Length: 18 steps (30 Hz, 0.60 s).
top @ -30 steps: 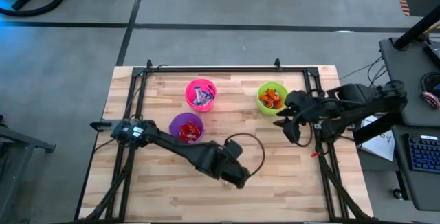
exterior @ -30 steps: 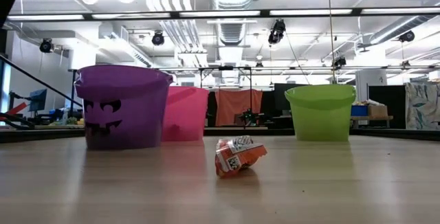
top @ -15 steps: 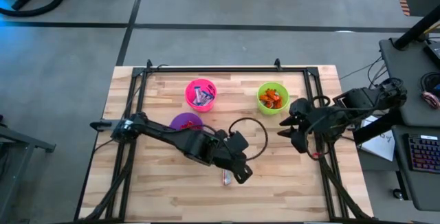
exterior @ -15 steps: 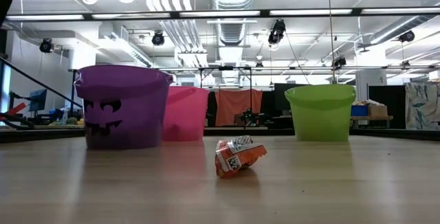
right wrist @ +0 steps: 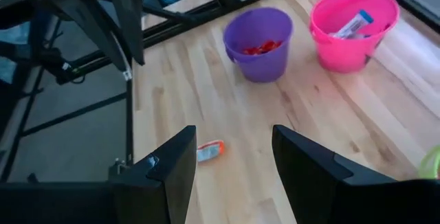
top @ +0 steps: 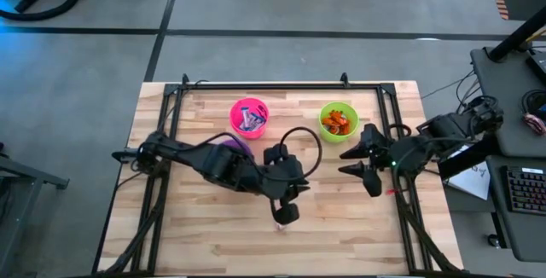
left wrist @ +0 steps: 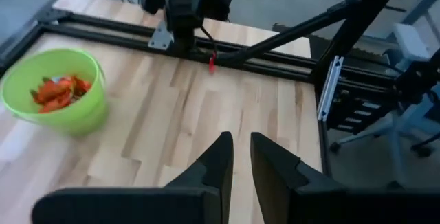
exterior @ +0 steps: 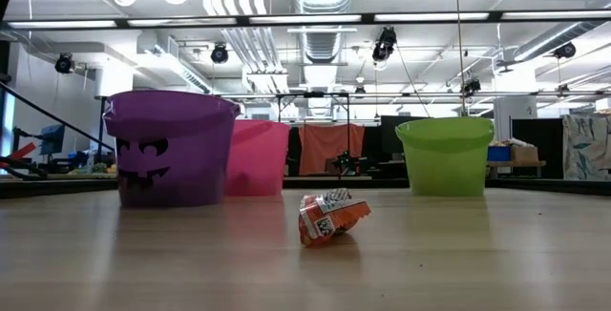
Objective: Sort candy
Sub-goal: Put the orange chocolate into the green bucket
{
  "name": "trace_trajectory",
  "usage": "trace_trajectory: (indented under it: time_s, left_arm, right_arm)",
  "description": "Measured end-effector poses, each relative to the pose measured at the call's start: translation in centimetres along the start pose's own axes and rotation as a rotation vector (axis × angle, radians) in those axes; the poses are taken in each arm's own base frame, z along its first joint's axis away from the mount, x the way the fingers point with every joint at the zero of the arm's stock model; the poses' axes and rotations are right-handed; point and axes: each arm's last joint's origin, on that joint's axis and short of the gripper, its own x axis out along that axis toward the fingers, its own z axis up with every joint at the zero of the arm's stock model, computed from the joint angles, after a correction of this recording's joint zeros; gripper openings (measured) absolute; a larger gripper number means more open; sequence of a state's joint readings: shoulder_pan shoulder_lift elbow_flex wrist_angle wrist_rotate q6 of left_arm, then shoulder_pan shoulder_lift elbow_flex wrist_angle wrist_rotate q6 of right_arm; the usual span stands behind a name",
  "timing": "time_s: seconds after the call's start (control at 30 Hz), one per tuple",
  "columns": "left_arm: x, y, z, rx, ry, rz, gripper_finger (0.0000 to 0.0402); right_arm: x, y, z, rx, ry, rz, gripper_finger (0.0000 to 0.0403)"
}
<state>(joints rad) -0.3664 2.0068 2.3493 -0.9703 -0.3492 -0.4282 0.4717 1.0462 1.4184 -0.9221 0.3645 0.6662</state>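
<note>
**1 orange candy left on the bench as the left arm rises over it**

1 claw is at work: the left gripper [top: 287, 212] hangs near the middle of the bench toward its front edge, its fingers [left wrist: 218, 157] nearly together with only a slim gap and nothing between them. Over the last second this arm has risen with little sideways movement, and the claw now sits right above the last loose candy [exterior: 331, 217], an orange-wrapped piece lying alone on the wood in front of the cups.

The right gripper [top: 365, 160] has stayed near the green cup [top: 338, 121], its fingers spread wide and empty.

Behind, the green cup holds orange sweets, the purple cup [right wrist: 260, 44] red ones, the pink cup [top: 248, 117] blue-and-white bars. Sorting looks almost done; likely the left claw must open, drop and take that final piece for the green cup.
</note>
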Motion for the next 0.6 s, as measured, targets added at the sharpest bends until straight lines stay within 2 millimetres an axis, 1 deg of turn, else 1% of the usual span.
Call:
trace_trajectory:
  time_s: [0.2,0.37,0.5,0.6]
  left_arm:
    - [-0.8,0.3,0.3,0.074,-0.013,-0.004,0.0036]
    - [-1.2,0.4,0.3,0.119,-0.010,-0.002,0.0035]
    - [-1.9,0.7,0.3,0.136,-0.009,-0.002,0.0016]
    - [-2.2,1.1,-0.2,0.137,-0.004,0.000,0.0003]
  right_arm:
    - [0.9,0.2,-0.2,-0.007,-0.027,0.015,0.0183]
    - [1.8,0.2,-0.8,0.084,-0.005,-0.009,0.0183]
    - [3.4,0.3,-1.6,0.157,0.033,-0.051,0.0183]
    - [5.0,0.6,-2.3,0.172,0.072,-0.089,0.0183]
